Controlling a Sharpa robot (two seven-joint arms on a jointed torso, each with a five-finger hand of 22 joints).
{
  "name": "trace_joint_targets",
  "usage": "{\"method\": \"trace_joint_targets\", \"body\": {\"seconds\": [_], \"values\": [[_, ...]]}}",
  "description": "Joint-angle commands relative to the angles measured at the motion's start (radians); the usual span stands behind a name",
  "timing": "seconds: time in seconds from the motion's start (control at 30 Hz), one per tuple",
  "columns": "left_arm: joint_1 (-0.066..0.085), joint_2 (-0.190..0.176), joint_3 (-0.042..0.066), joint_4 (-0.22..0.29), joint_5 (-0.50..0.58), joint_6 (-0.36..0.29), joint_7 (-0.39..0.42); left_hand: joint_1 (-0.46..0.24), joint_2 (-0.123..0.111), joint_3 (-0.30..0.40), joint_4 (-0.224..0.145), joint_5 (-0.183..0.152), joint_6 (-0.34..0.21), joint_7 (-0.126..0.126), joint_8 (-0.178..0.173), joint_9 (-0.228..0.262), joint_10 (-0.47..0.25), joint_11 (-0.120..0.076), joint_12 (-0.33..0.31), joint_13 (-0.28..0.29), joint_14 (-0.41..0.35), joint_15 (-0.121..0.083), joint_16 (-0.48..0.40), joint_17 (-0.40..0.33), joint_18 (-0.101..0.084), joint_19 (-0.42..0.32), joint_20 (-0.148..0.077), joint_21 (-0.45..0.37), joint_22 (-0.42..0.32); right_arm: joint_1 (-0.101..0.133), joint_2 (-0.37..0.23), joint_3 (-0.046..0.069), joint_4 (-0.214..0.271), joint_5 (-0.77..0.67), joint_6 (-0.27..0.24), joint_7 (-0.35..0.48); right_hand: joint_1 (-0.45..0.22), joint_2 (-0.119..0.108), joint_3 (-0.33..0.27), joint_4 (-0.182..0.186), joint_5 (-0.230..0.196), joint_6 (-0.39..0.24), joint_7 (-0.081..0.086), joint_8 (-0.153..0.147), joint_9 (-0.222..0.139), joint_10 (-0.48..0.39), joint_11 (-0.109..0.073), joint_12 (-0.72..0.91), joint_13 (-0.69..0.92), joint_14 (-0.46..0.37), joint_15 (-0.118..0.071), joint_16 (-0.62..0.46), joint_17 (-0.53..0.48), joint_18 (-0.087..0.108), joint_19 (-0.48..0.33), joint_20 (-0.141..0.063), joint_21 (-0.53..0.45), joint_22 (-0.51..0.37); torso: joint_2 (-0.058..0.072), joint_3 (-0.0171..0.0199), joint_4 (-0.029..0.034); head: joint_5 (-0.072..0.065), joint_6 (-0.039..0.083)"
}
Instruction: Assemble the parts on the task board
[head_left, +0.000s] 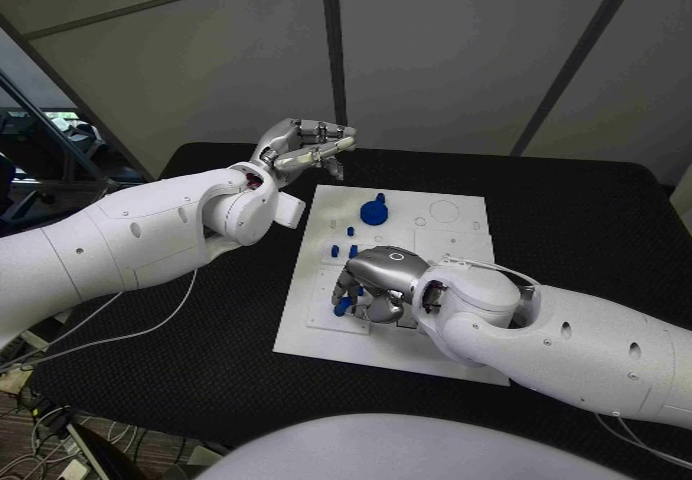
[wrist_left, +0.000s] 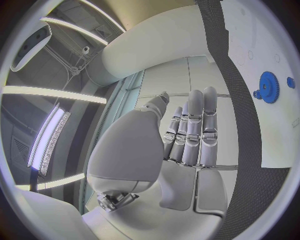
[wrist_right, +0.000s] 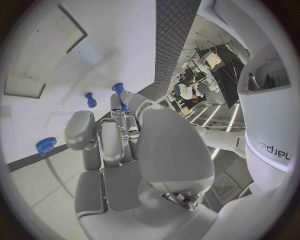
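Two robot hands: right robot hand (head_left: 378, 285) grips a blue part (head_left: 343, 306) on the task board (head_left: 454, 240), left robot hand (head_left: 300, 146) raised, fingers apart, holding nothing

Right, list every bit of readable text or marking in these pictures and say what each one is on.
"arpa", seen upside down: the tail of a brand name on the robot's white body; its start is cut off at the picture's edge.
Faint printed outlines and marks on the task board: too small to read.
Nothing readable on the left hand, the right hand or the blue parts.
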Motion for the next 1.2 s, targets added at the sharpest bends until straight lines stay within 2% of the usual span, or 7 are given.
{"method": "trace_joint_targets", "body": {"seconds": [0.03,0.5,0.6,0.7,0.87,1.2], "values": [[0.002,0.001,0.001,0.0,0.004,0.012,0.002,0.006,-0.006,0.0,-0.004,0.002,-0.007,0.001,0.004,0.0,-0.006,0.003,0.003,-0.001,-0.006,-0.002,-0.005,-0.001,-0.012,-0.004,0.0,-0.004,-0.001,0.001,0.004,0.0,-0.002,-0.042,0.019,-0.015,-0.011,0.0,0.003,0.002,0.006,0.002,0.006,0.007,0.002,-0.001,0.006,-0.007,-0.001,0.032,0.002,0.001,-0.003,-0.009,-0.009,0.001,-0.002,-0.003,0.0,0.0001,-0.0001,0.0,0.0],[0.002,0.001,0.0,-0.001,0.004,0.013,0.0,0.006,-0.006,0.0,-0.004,0.002,-0.007,0.001,0.004,0.0,-0.006,0.003,0.003,-0.001,-0.006,-0.002,-0.005,-0.001,-0.012,-0.004,0.0,-0.004,-0.001,0.0,0.012,-0.001,-0.003,-0.083,0.032,-0.029,-0.018,-0.004,0.001,0.003,0.005,-0.002,0.008,0.003,0.001,-0.003,0.007,-0.013,0.0,0.031,0.004,-0.002,-0.007,-0.008,-0.012,0.003,-0.005,-0.006,0.0,-0.0004,-0.0001,0.001,0.004],[0.002,0.001,0.0,-0.002,0.004,0.013,-0.001,0.006,-0.006,0.0,-0.004,0.002,-0.007,0.001,0.004,0.0,-0.006,0.003,0.003,-0.001,-0.006,-0.002,-0.005,-0.001,-0.012,-0.004,0.0,-0.004,-0.001,0.0,0.016,-0.002,-0.004,-0.078,0.032,-0.021,-0.042,-0.019,-0.003,0.013,0.003,-0.046,0.021,-0.026,-0.011,-0.048,0.022,-0.048,-0.009,0.032,0.016,0.006,0.003,-0.007,-0.019,0.01,-0.011,-0.014,0.0,-0.0004,-0.0007,0.001,0.005],[0.002,0.002,0.0,-0.002,0.004,0.014,-0.001,0.006,-0.006,0.0,-0.004,0.002,-0.007,0.001,0.004,0.0,-0.006,0.003,0.003,-0.001,-0.006,-0.002,-0.005,-0.001,-0.012,-0.004,0.0,-0.004,-0.001,0.0,0.017,-0.008,-0.003,-0.073,0.025,-0.013,-0.065,-0.039,-0.012,0.024,0.009,-0.093,0.024,-0.049,-0.022,-0.09,0.033,-0.072,-0.018,0.033,0.025,0.011,0.008,-0.006,-0.026,0.019,-0.017,-0.022,0.0,-0.0003,-0.0002,0.0,0.006],[0.002,0.002,0.0,-0.002,0.004,0.014,-0.002,0.006,-0.006,0.0,-0.004,0.002,-0.007,0.001,0.004,0.0,-0.006,0.003,0.003,-0.001,-0.006,-0.002,-0.005,-0.001,-0.012,-0.004,0.0,-0.004,-0.001,0.001,0.018,-0.013,-0.002,-0.067,0.009,-0.005,-0.082,-0.059,-0.028,0.032,-0.008,-0.157,0.024,-0.05,-0.028,-0.133,0.04,-0.088,-0.027,0.031,0.032,0.011,0.003,-0.003,-0.033,0.028,-0.025,-0.031,-0.001,-0.0003,-0.0002,0.0,0.006],[0.002,0.001,0.0,-0.002,0.004,0.018,-0.005,0.006,-0.006,0.0,-0.004,0.002,-0.007,0.001,0.004,0.0,-0.006,0.003,0.003,-0.001,-0.006,-0.002,-0.005,-0.001,-0.012,-0.004,0.0,-0.004,-0.001,0.001,0.013,-0.016,-0.001,-0.065,-0.036,-0.006,-0.08,-0.063,-0.048,0.032,-0.009,-0.223,0.017,-0.049,-0.028,-0.173,0.047,-0.087,-0.029,0.026,0.037,0.01,-0.004,0.0,-0.04,0.035,-0.033,-0.042,0.001,0.0001,-0.0009,0.0,0.01]]}}
